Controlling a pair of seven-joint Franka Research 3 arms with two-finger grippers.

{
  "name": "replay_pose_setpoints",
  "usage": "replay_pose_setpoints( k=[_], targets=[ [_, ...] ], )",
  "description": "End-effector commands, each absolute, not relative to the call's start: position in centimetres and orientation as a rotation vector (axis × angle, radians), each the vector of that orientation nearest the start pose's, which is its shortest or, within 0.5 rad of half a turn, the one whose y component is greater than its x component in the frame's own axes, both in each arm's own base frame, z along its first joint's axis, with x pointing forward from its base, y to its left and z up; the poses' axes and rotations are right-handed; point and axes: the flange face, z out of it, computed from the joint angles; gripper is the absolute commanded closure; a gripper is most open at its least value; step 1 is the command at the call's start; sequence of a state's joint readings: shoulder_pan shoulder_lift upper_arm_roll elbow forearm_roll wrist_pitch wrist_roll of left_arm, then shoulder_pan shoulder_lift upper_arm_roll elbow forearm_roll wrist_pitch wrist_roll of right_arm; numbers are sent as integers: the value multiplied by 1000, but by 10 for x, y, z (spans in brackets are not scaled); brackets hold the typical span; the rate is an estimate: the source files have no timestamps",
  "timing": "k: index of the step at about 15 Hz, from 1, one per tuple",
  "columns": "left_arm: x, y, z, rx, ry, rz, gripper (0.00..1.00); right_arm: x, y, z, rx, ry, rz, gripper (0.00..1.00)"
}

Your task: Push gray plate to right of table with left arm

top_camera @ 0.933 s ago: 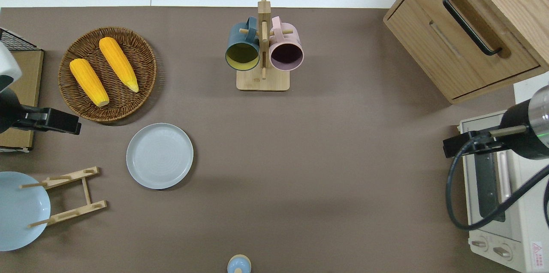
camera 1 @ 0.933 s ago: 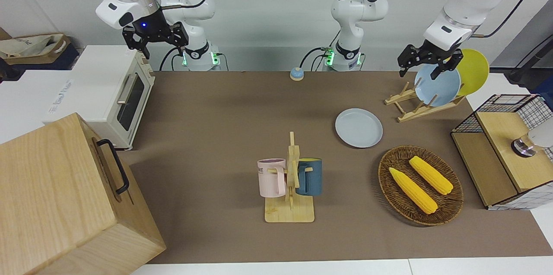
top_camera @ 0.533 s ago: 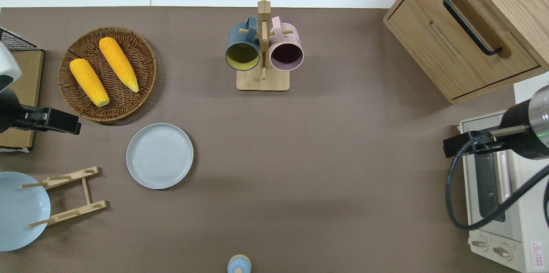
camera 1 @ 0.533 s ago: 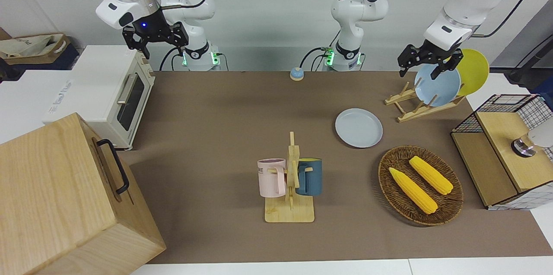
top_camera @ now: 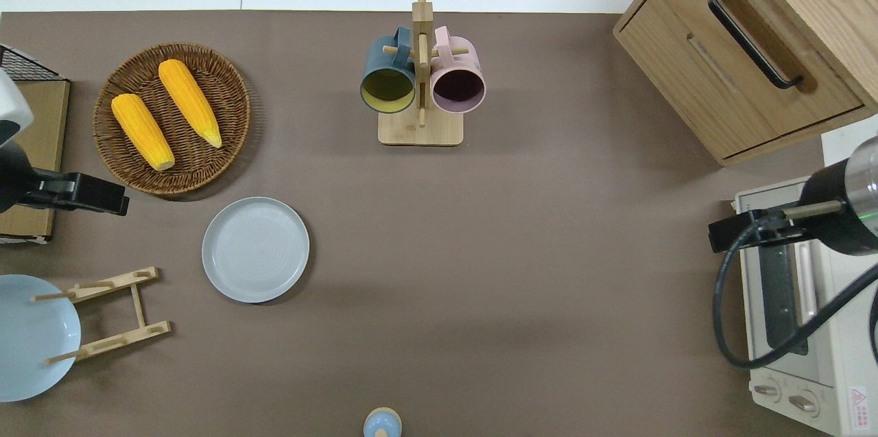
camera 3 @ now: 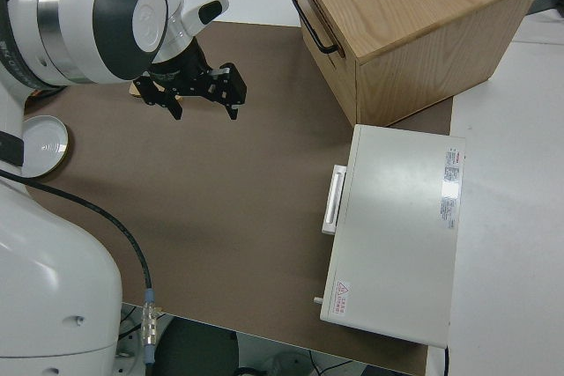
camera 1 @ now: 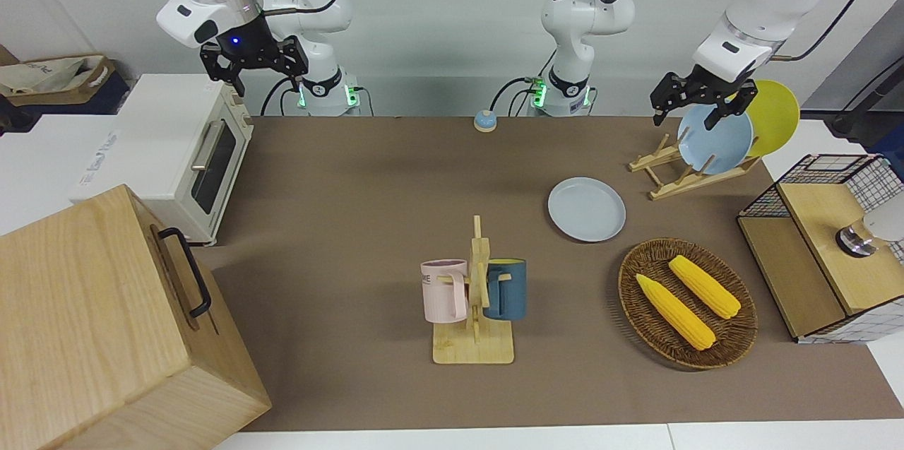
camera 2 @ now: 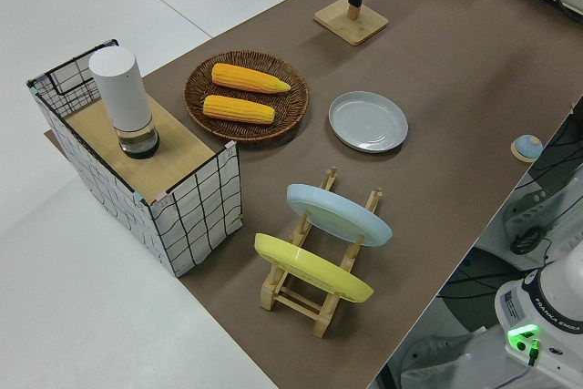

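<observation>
The gray plate lies flat on the brown table, toward the left arm's end; it also shows in the overhead view and the left side view. It sits between the wicker basket and the wooden plate rack. My left gripper is open and empty, up in the air. In the overhead view my left gripper is over the table's end between basket and rack, apart from the plate. My right gripper is open, empty and parked.
A wicker basket holds two corn cobs. The plate rack holds a sky-blue plate and a yellow plate. A mug rack, a wire crate, a toaster oven, a wooden box and a small bell stand around.
</observation>
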State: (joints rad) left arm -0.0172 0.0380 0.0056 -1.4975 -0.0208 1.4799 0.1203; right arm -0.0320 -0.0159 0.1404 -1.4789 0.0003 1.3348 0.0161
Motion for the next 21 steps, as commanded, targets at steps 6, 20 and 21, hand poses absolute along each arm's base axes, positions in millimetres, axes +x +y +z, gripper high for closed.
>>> replay_pose_setpoints(
  k=[6, 20, 21],
  targets=[
    [536, -5, 613, -3139, 188, 79, 2, 518, 56, 660, -3139, -121, 208, 17],
    [531, -3, 524, -3145, 157, 57, 2, 518, 56, 660, -3139, -121, 208, 17],
    [531, -3, 519, -3145, 157, 53, 2, 518, 56, 660, -3140, -119, 208, 17]
  ],
)
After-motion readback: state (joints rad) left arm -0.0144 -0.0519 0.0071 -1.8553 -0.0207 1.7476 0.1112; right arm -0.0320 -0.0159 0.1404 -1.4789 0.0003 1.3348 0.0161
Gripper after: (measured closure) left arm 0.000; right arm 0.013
